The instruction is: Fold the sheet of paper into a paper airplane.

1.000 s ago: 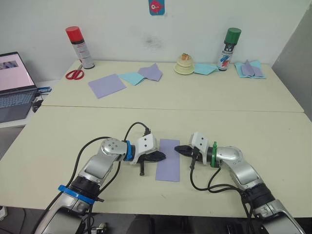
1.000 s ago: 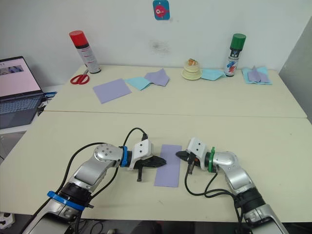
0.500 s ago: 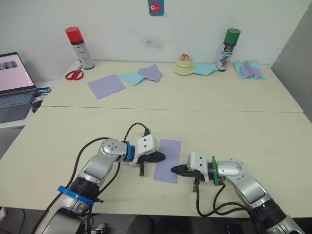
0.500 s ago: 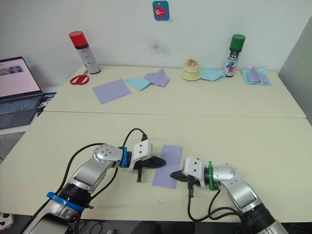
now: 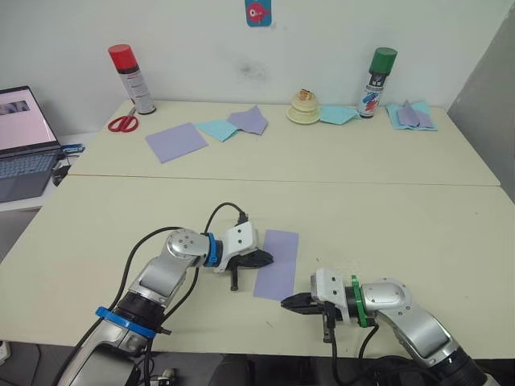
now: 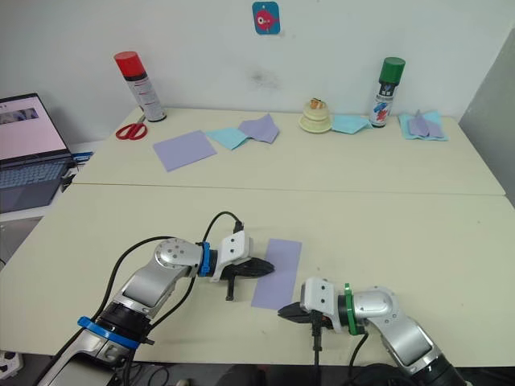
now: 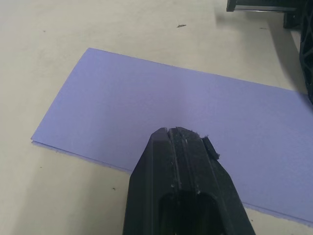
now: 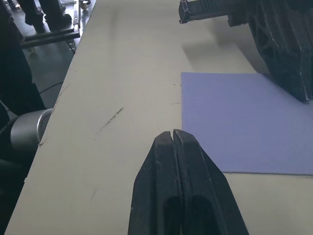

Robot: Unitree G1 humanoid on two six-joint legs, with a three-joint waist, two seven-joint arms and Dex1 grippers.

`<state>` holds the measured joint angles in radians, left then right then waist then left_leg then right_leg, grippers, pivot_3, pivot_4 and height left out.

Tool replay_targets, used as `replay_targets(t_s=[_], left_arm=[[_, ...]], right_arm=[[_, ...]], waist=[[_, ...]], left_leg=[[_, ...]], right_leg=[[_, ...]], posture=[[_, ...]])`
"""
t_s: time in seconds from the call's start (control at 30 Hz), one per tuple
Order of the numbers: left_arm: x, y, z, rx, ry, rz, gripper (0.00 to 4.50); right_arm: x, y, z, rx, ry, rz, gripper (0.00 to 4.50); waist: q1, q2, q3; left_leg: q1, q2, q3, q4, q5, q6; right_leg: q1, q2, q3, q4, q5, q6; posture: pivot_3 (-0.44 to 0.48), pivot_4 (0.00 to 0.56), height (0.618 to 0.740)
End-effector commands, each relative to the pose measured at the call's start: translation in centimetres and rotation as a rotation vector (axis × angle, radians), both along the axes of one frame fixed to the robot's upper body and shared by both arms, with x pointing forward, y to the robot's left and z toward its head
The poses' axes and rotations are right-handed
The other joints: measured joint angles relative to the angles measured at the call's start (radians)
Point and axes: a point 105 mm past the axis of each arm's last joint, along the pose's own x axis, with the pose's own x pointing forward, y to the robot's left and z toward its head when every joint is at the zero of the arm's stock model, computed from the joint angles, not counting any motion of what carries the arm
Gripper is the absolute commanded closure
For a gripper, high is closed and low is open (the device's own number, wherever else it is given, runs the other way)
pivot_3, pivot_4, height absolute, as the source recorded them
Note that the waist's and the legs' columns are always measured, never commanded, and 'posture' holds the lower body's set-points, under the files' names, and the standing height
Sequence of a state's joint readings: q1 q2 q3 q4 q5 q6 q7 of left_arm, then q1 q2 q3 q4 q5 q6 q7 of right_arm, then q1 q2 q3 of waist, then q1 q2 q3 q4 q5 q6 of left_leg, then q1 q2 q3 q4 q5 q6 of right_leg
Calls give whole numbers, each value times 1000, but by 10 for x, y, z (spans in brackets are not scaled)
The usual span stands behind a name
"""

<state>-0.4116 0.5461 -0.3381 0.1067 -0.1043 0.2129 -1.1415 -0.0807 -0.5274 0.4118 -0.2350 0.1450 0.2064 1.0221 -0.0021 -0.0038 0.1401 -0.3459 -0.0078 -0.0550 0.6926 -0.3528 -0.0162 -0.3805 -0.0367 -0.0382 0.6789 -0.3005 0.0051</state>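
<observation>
The sheet of paper [image 5: 277, 264] lies flat on the tabletop [image 5: 418, 217] near the front edge, about midway between the left and right edges, folded in half lengthwise into a narrow lavender strip with two layers showing along one long edge. The left pincer [image 5: 268, 258] rests its tips on the sheet's left long edge; in the left wrist view its black fingers [image 7: 178, 147] are pressed together and sit on the paper. The right pincer [image 5: 286, 303] is just off the sheet's front right corner, close to the front edge of the tabletop, its fingers [image 8: 175, 147] pressed together on nothing and pointing leftward over bare tabletop beside the paper. Along the back edge stand a red-capped spray can [image 5: 132, 79] with scissors [image 5: 123, 122] at the back left, a flat lavender sheet [image 5: 176, 141], light-blue and lavender folded pieces [image 5: 238, 123], and a green-capped spray can [image 5: 375, 82] toward the back right. A laptop [image 5: 24, 141] sits off the left edge.
</observation>
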Motion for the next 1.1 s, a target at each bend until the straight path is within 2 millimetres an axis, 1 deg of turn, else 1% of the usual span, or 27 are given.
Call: replay_targets(t_s=[0.03, 0.1, 0.13, 0.17, 0.23, 0.3, 0.43, 0.53, 0.7, 0.93, 1.1], left_arm=[[-5, 5, 0, 6, 50, 22, 4500], [-5, 7, 19, -26, 20, 15, 4500], [-6, 8, 26, -35, 11, 14, 4500], [-7, 12, 36, -39, -3, 11, 4500], [-9, 19, 47, -31, -18, 6, 4500], [-11, 26, 51, -7, -26, -1, 4500], [-14, 32, 51, 26, -35, -12, 4500], [-11, 33, 42, 66, -50, -20, 4500], [-7, 28, 38, 65, -57, -28, 4500], [-6, 26, 36, 57, -53, -32, 4500], [-9, 21, 29, 68, -43, -58, 4500]], right_arm=[[12, -3, 36, 60, -58, -25, 4467], [17, -8, 51, 70, -80, -45, 4467], [20, -9, 55, 72, -87, -54, 4467], [24, -13, 62, 72, -105, -69, 4467], [29, -17, 71, 69, -130, -90, 4467], [33, -20, 77, 68, -146, -107, 4467], [37, -25, 82, 48, -160, -120, 4467], [38, -28, 83, 18, -167, -119, 4467], [37, -30, 82, -23, -158, -108, 4467], [35, -31, 83, -25, -154, -119, 4467], [34, -32, 84, -31, -154, -121, 4467]], waist=[[0, 1, 4], [0, 0, 7], [0, 0, 8], [0, 0, 10], [0, 0, 14], [0, -1, 16], [3, -1, 18], [4, -2, 20], [2, -3, 23], [2, -3, 23], [2, -3, 23]], left_leg=[[0, 0, 0, 0, 0, 0], [-3, 0, 0, 1, 0, 0], [-4, 0, 0, 1, 0, -1], [-5, 0, -1, 1, 1, -1], [-10, 0, -2, 1, 2, -4], [-12, 0, -3, 2, 2, -4], [-13, 0, -2, 3, 2, -4], [-13, -1, -3, 4, 2, -4], [-13, -1, -3, 4, 2, -4], [-14, -1, -3, 4, 2, -4], [-14, -1, -3, 5, 3, -4]], right_leg=[[0, 0, 0, 0, 0, 0], [-3, 0, 0, 1, 0, 0], [-4, 0, 0, 1, 0, 0], [-5, 0, 0, 1, 0, 0], [-9, 0, -1, 1, 0, 0], [-10, 0, -2, 0, 0, 0], [-9, -1, -2, 0, 0, 0], [-9, -1, -2, 0, 0, 0], [-10, -1, -3, 0, 0, 0], [-10, -1, -3, 0, 0, 0], [-10, -1, -3, 0, 0, 0]], posture=[[0, 150, 717], [0, 150, 717], [0, 150, 717], [0, 150, 717], [0, 150, 717], [0, 150, 717], [0, 150, 717], [0, 150, 717], [0, 150, 717], [0, 150, 717], [0, 150, 717]])
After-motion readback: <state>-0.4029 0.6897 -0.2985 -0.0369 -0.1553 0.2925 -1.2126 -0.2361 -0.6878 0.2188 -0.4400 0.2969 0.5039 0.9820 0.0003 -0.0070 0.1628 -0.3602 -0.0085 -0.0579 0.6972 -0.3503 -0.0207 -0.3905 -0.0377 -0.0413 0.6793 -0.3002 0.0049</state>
